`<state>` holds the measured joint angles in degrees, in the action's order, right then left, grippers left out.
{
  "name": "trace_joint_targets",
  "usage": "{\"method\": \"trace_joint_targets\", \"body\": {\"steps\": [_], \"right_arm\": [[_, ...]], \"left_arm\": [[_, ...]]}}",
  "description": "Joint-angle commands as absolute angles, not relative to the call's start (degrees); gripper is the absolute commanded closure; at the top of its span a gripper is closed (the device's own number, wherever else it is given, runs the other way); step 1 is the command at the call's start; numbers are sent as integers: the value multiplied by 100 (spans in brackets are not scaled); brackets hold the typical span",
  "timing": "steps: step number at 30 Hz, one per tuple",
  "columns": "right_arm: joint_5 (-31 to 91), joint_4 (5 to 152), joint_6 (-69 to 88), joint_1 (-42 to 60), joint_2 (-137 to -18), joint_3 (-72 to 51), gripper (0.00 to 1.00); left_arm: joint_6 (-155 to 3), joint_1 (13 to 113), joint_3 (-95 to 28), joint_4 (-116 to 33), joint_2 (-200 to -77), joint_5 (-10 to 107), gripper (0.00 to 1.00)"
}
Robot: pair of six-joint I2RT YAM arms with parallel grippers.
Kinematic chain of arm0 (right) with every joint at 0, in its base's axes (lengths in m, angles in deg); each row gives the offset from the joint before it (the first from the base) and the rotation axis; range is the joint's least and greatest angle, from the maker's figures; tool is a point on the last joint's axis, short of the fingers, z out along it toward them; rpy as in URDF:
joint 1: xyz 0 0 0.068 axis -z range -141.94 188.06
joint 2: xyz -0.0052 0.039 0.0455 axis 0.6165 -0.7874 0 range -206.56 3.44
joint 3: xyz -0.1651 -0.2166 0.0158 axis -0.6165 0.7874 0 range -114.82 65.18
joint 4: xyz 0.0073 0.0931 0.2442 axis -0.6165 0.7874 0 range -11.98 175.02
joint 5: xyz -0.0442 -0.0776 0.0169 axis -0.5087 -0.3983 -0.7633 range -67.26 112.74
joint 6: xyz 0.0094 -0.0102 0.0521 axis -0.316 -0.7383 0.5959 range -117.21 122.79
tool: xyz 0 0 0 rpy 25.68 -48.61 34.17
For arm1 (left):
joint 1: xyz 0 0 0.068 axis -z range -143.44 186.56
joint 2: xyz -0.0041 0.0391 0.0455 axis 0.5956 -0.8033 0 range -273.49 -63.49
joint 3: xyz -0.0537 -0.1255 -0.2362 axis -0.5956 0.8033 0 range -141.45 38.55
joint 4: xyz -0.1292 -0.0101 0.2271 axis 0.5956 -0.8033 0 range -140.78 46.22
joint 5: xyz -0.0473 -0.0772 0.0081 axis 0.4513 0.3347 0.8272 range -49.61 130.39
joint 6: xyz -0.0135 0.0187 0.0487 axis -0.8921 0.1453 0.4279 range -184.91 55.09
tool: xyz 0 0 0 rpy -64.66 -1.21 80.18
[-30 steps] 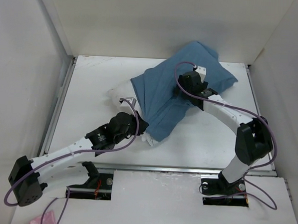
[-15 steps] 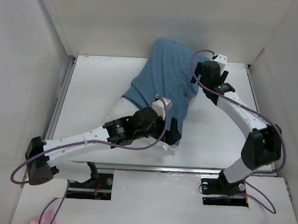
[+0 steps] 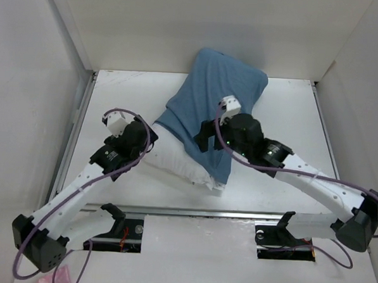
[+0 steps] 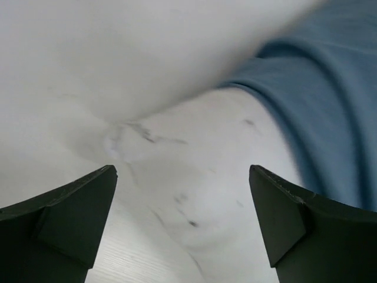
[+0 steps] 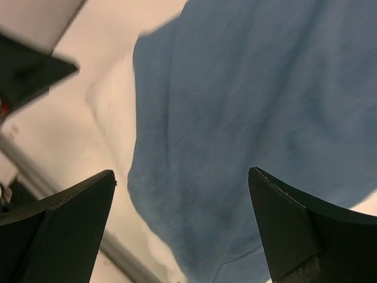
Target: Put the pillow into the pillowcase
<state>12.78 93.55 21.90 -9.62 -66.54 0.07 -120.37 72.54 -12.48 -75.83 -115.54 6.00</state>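
Observation:
The white pillow [image 3: 175, 165] lies slanted across the table, its far part inside the blue pillowcase [image 3: 217, 92]; only its near-left end sticks out. My left gripper [image 3: 148, 138] hovers open by that bare end. In the left wrist view the pillow [image 4: 188, 147] lies between and beyond the open gripper [image 4: 182, 170], with the pillowcase [image 4: 330, 88] at the right. My right gripper [image 3: 205, 135] is open above the pillowcase's near edge. The right wrist view shows the pillowcase [image 5: 235, 88] below the empty gripper [image 5: 182, 171] and a strip of pillow [image 5: 112, 109] at the left.
White walls close in the table [image 3: 115, 93] at the left, back and right. A metal rail [image 3: 204, 212] runs along the near edge, also seen as a grey rail [image 5: 118, 253] in the right wrist view. The left arm's dark wrist [image 5: 29, 68] shows at upper left there.
The left gripper opened and let go, then drew back to the left of the pillow. The right arm swung from the far right corner to above the pillowcase's near edge.

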Motion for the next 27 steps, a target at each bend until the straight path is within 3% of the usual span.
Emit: {"method": "trace_joint_targets", "body": {"steps": [1, 4, 6, 7, 8, 17, 19, 20, 22, 23, 24, 25, 26, 27], "right_arm": [[1999, 8884, 2406, -1142, -6915, 355, 0], [2011, 8829, 2467, -1195, -7284, 356, 0], [1599, 9118, 2606, -1195, -7355, 277, 0], [1327, 9190, 2608, -1195, -7355, 277, 0], [785, 9243, 2704, -1195, -7233, 277, 0], [-925, 10690, 3099, -1195, -6002, 339, 0], [-830, 10982, 3153, -1195, -5879, 287, 0], [-759, 11323, 3266, -1195, -5748, 286, 0], [-287, 11589, 3267, -1195, -5590, 233, 0], [-58, 11773, 3163, -1195, -5441, 286, 0], [180, 11853, 3014, -1195, -5387, 286, 0], [565, 11923, 2934, -1195, -5326, 399, 0], [638, 11924, 2933, -1195, -5325, 470, 0], [639, 11976, 2933, -1195, -5325, 558, 0]], "left_arm": [[-12134, 6549, -971, -7473, -11824, 743, 7], [-11529, 5942, -453, -6639, -12096, 1330, 37], [-11317, 5747, -233, -6146, -12465, 2004, 67], [-11011, 5747, -171, -5962, -12588, 2287, 95], [-10904, 5800, -118, -5777, -12702, 2551, 100], [-10507, 8828, -230, -3965, -13132, 4160, 100], [-10412, 9154, -563, -4304, -13291, 4101, 100], [-10480, 9279, -740, -4595, -13353, 3527, 100], [-10673, 9360, -1013, -5157, -13423, 2935, 88], [-10787, 9360, -1145, -5586, -13424, 2706, 66], [-10989, 9360, -1146, -5773, -13372, 2312, 55], [-11130, 9360, -1224, -6132, -13241, 2134, 30], [-11288, 9299, -1225, -6136, -13170, 1949, 30], [-11429, 9298, -1225, -6414, -13091, 1800, 23]]}}
